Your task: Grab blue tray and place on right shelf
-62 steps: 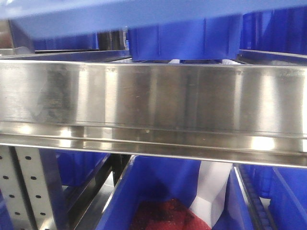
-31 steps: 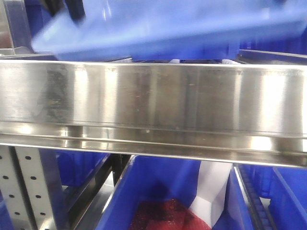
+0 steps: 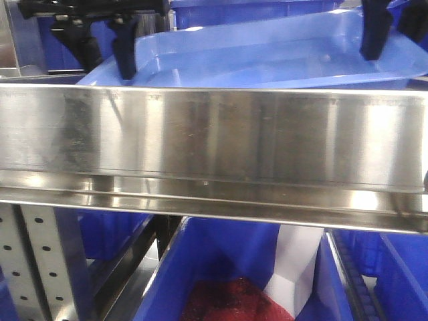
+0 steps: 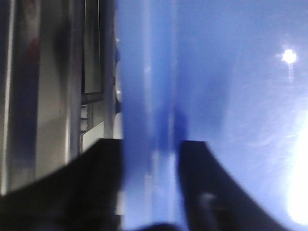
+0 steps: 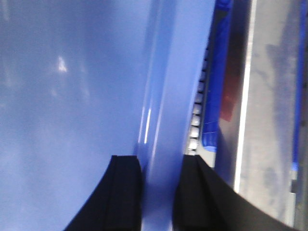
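The blue tray (image 3: 267,57) hangs just above and behind the right shelf's shiny front rail (image 3: 214,134), tilted so its inside faces me. My left gripper (image 3: 105,50) is shut on the tray's left rim. My right gripper (image 3: 394,30) is shut on its right rim. In the left wrist view the black fingers (image 4: 96,187) straddle the tray's rolled rim (image 4: 149,120), with my left gripper (image 4: 151,185) clamped on it. In the right wrist view my right gripper (image 5: 161,192) grips the rim (image 5: 163,110) the same way. The tray's near edge is hidden behind the rail.
Dark-blue storage bins (image 3: 254,7) stand behind the tray on the same level. Below the rail are more dark-blue bins (image 3: 227,247), one with red material (image 3: 227,301) and a white sheet (image 3: 294,267). A perforated upright (image 3: 33,267) is at lower left.
The tray has come down from the top edge of the front view and tipped, so its inside now shows. Both grippers have come into view at its ends.
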Robot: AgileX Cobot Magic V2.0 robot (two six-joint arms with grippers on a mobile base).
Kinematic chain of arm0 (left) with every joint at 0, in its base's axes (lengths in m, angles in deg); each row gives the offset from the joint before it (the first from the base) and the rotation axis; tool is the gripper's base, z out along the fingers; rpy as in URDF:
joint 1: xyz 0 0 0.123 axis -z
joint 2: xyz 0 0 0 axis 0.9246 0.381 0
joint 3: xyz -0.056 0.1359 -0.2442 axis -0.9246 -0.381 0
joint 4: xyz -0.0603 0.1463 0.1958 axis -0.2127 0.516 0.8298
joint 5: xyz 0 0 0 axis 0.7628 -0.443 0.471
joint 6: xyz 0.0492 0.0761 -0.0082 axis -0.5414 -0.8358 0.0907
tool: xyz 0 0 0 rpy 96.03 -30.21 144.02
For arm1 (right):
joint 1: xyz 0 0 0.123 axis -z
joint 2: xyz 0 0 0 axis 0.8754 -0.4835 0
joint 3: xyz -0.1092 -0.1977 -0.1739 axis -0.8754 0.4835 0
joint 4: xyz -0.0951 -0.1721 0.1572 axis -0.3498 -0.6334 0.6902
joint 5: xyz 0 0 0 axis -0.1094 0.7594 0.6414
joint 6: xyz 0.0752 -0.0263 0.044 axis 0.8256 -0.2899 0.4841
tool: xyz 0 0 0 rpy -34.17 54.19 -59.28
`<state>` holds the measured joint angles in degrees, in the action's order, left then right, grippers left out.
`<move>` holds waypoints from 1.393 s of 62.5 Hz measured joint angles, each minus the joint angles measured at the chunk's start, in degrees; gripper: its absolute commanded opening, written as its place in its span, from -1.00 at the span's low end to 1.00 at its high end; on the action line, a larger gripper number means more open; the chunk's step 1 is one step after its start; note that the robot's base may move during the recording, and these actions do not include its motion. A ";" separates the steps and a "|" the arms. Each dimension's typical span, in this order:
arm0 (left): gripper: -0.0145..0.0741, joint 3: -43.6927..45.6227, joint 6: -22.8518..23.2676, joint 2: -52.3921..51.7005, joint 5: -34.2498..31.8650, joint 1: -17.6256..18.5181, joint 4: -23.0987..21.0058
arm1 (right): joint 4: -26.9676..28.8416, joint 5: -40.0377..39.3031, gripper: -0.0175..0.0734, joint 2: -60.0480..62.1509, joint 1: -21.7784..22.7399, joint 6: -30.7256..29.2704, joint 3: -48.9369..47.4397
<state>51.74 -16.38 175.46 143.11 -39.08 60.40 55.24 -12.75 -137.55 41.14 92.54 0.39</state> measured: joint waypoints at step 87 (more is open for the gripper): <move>-0.78 -32.26 -1.92 -40.54 -17.25 12.23 6.35 | -3.02 -10.40 -0.58 38.72 -3.54 -7.71 24.57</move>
<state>19.48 -18.30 134.92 125.86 -26.86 66.75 52.22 -23.14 -98.83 37.59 84.82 24.96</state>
